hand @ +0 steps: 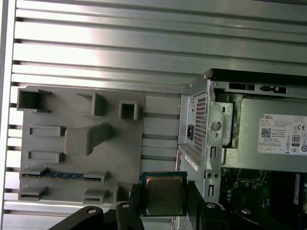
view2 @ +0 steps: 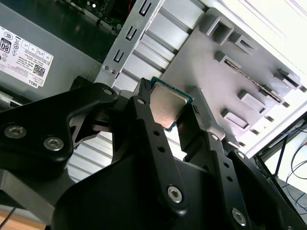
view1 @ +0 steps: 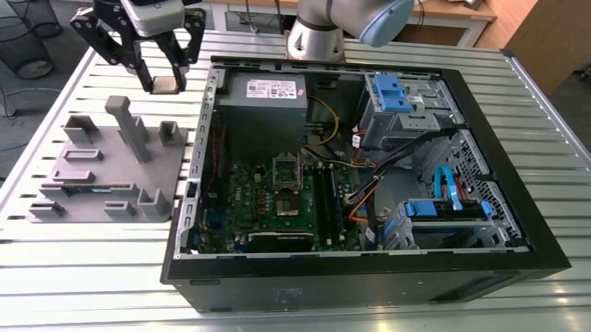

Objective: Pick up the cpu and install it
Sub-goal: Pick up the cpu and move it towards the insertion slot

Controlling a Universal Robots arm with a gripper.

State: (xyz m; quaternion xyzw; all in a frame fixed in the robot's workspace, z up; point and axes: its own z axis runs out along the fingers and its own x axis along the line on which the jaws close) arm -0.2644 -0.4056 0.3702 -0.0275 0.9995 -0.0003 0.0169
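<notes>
The black jaws are clamped on the small square cpu with the silver-grey metal top (view1: 166,84), one jaw pressing each of two opposite edges. They hold it in the air toward the tabletop's far edge, on the exterior view's left. In the exterior view the chip is a small pale square, and its edges are hard to make out. The second wrist view shows its green rim and shiny lid (view2: 168,108) plainly, with the lower part hidden behind the jaw links. The first wrist view shows the lid face-on (hand: 164,195), seen in front of the strip of slatted aluminium tabletop (hand: 158,139).

That strip lies between the grey moulded fixture plate with raised blocks (view1: 102,166) and the open black computer case (view1: 369,277). The fixture plate lies flat near the tabletop's left edge in the exterior view. A thin blue-green strip (hand: 62,176) sits in one of its slots, a RAM memory stick.

Inside the case, the exterior view alone shows the green motherboard (view1: 277,200) with its open socket (view1: 286,171). The grey metal box with a white label (view1: 268,93) sits at the case's far end, and both wrist views cut it off.
</notes>
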